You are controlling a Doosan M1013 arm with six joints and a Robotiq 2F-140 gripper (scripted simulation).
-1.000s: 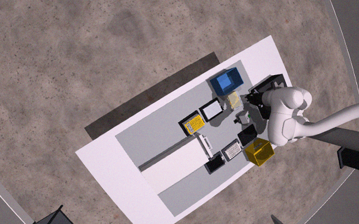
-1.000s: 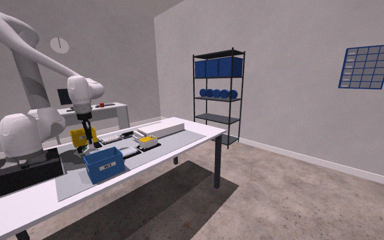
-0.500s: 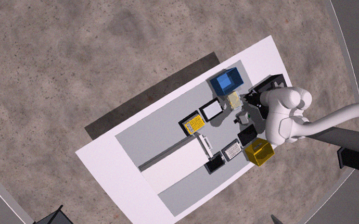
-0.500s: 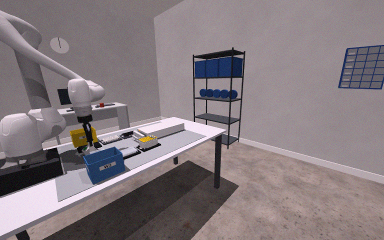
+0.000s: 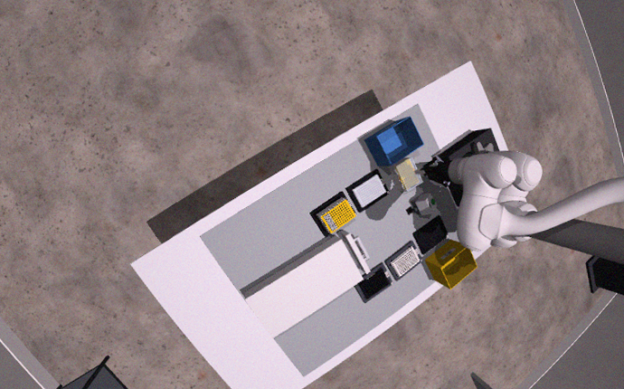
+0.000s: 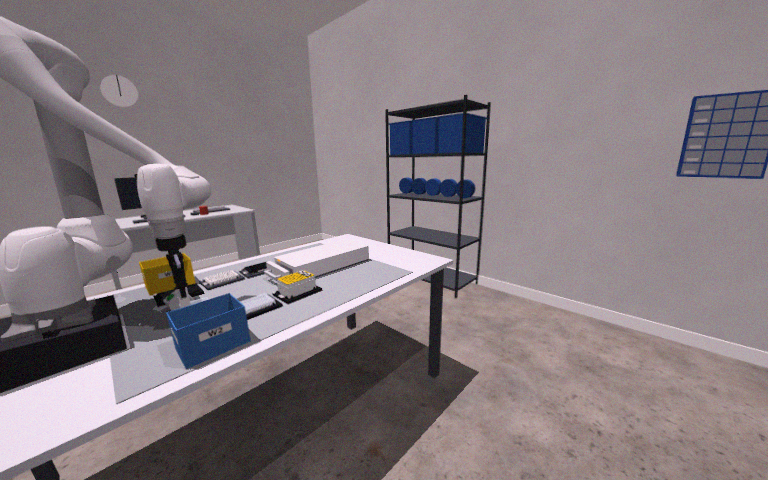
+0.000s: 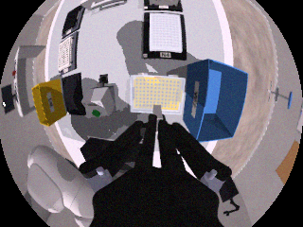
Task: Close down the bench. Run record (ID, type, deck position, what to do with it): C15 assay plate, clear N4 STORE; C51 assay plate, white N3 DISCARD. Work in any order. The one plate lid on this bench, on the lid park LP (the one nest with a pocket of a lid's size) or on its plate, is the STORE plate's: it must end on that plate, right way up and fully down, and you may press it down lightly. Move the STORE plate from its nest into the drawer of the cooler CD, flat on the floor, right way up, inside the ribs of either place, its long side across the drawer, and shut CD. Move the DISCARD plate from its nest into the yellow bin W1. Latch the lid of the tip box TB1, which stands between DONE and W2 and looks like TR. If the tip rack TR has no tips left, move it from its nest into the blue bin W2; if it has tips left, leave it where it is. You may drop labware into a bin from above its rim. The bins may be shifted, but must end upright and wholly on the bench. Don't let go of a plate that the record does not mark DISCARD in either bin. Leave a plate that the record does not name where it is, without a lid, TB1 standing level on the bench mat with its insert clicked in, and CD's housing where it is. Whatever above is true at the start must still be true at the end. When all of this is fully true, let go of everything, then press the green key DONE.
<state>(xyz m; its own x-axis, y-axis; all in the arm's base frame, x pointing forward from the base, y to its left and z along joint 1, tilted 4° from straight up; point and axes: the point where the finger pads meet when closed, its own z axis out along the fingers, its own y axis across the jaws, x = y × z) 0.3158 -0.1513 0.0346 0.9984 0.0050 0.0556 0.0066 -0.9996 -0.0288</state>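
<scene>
Hand [image 7: 155, 120] pinched fully together on nothing, fingertips at the near edge of tip box TB1 [image 7: 157, 93] beside blue bin W2 [image 7: 218, 97]

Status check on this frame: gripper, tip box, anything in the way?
Gripper shut, empty. Poised above tip box TB1, beside blue bin W2. Path unobstructed.

Blue bin [image 6: 208, 333] label: "W2".
</scene>
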